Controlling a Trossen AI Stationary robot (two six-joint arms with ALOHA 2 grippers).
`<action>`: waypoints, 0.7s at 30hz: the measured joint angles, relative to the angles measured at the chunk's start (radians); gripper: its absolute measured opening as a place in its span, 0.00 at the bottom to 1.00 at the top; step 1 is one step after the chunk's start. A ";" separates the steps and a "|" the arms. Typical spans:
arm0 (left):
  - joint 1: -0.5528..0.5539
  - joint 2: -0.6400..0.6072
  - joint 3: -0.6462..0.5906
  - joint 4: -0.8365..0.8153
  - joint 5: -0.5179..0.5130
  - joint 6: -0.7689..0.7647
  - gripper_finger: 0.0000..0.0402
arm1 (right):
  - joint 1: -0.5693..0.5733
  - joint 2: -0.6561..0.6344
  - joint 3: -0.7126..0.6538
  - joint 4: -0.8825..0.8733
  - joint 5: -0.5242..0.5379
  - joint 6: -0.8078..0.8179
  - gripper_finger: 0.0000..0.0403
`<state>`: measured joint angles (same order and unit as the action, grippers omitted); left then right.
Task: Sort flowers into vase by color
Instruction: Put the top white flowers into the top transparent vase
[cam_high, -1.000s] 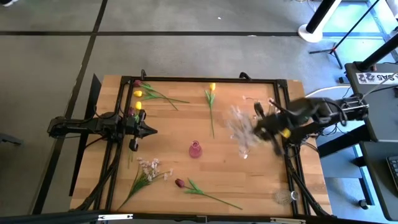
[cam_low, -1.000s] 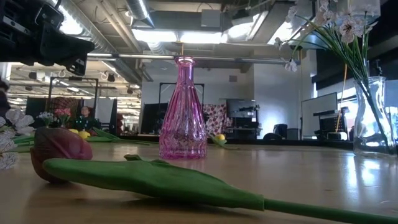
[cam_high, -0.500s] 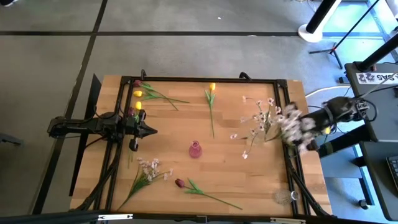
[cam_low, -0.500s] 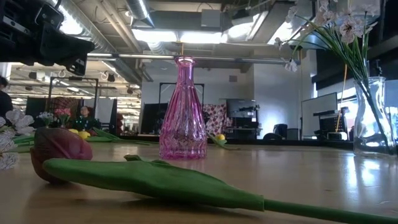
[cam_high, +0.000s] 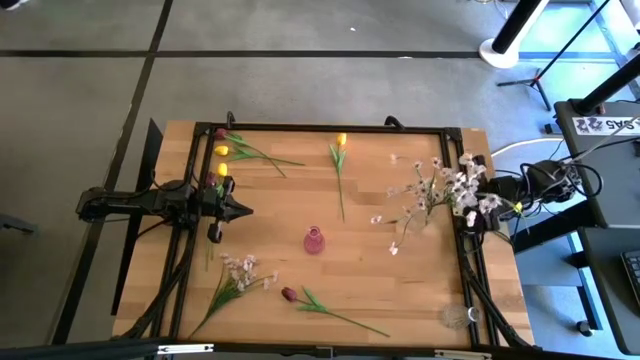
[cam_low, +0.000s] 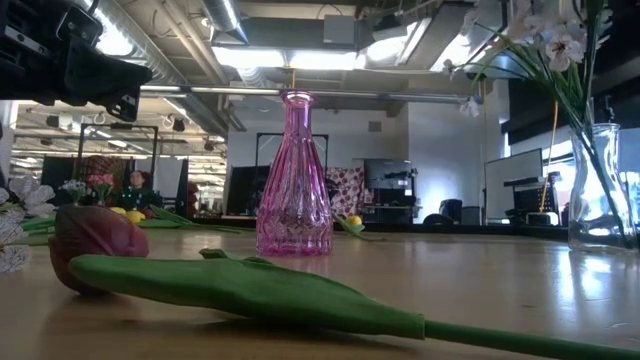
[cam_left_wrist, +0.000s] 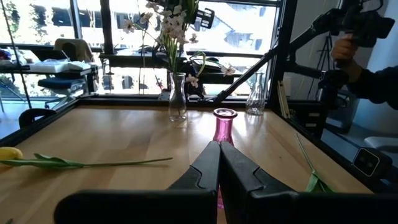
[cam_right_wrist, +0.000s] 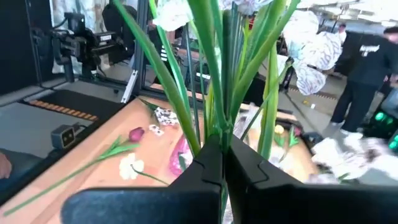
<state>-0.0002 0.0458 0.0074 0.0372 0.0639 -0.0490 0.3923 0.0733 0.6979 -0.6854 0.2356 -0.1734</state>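
Note:
A bushy white-pink spray (cam_high: 430, 195) stands in a clear vase (cam_left_wrist: 177, 99) near the table's right edge. My right gripper (cam_high: 492, 195) is shut and level just right of it. In the right wrist view another spray's green stems (cam_right_wrist: 211, 68) rise right past the fingertips. The pink vase (cam_high: 314, 240) stands mid-table. Yellow tulips (cam_high: 222, 150) (cam_high: 341, 140), a maroon tulip (cam_high: 289, 294) and another spray (cam_high: 240, 268) lie flat on the wood. My left gripper (cam_high: 243, 210) waits shut at the left. My right gripper's shut fingertips (cam_right_wrist: 211, 152) hold that other spray's stems (cam_right_wrist: 217, 118) in the right wrist view. The first spray stays upright in its vase.
A second clear vase (cam_high: 455, 317) stands empty at the near right corner. A dark rail (cam_high: 462, 250) runs along the table's right side. A person (cam_left_wrist: 367, 74) with a camera rig stands beyond the table. Bare wood lies between the pink vase and the spray.
My right gripper, shut throughout, has drawn back from beside the clear vase toward the table's right edge. The blossoms it carries were blurred and swaying as it left and still move with it. The vase itself has stayed in place.

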 joint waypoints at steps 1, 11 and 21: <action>0.000 0.000 0.000 0.000 0.000 0.000 0.00 | 0.000 -0.008 -0.009 0.001 0.000 0.015 0.01; 0.000 0.000 0.000 0.000 0.000 0.000 0.00 | 0.000 -0.034 0.006 0.030 0.065 0.039 0.01; 0.000 0.000 0.000 0.000 0.000 0.000 0.00 | 0.000 -0.035 0.057 -0.074 0.037 0.122 0.01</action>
<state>-0.0002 0.0460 0.0074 0.0372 0.0639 -0.0494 0.3923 0.0387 0.7547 -0.7592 0.2725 -0.0513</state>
